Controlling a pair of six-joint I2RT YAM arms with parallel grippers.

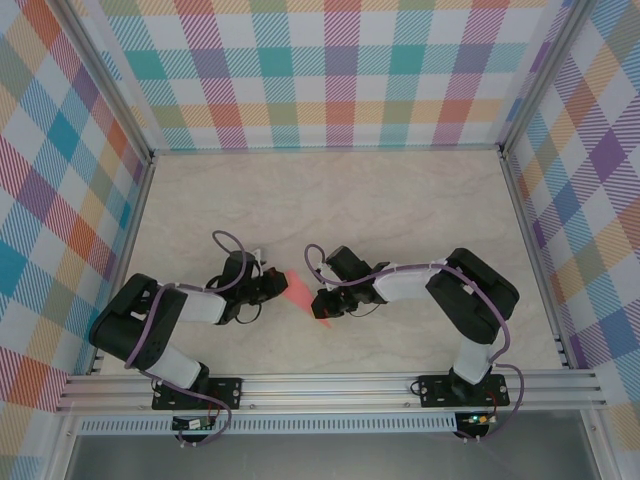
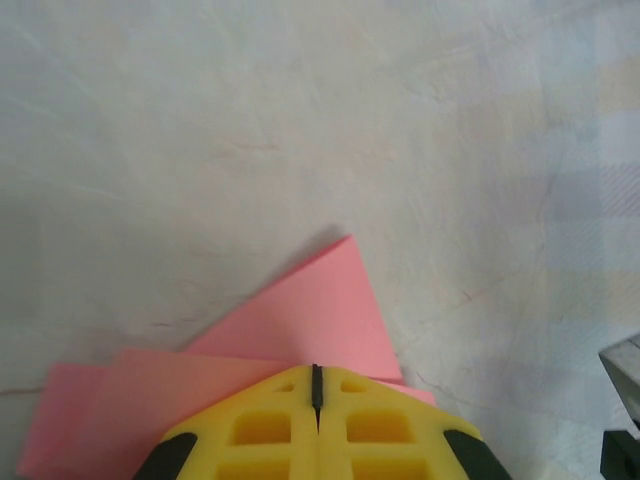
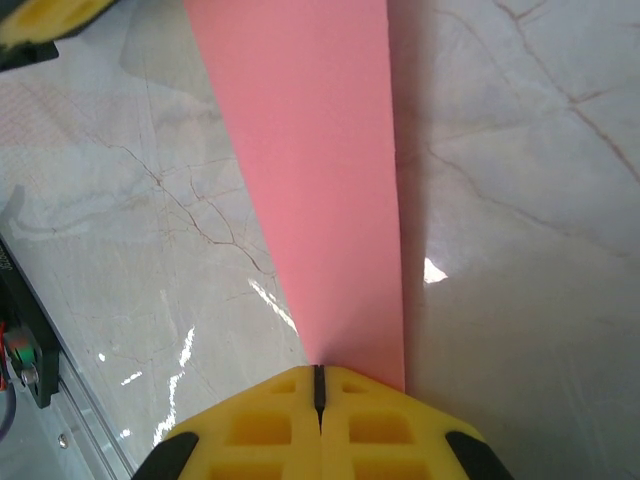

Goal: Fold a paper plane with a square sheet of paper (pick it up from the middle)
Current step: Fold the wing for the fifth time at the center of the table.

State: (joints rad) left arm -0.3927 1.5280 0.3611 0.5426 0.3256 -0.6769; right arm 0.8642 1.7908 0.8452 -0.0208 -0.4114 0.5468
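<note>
pressing the folded pink paper (image 1: 301, 294) onto the table at opposite ends, with left end effector (image 1: 273, 289) and right end effector (image 1: 326, 301) both clenched on top of it, near front of pale marbled surface (image 1: 400, 200), pastel checked walls (image 1: 340, 70) around.

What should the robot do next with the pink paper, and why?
Probably finish pressing the crease of the folded pink paper, then open and lift the grippers. The left gripper and right gripper are both shut and pressing on top of it. It shows overlapping layers and a point, but no finished wings that I can see.
</note>
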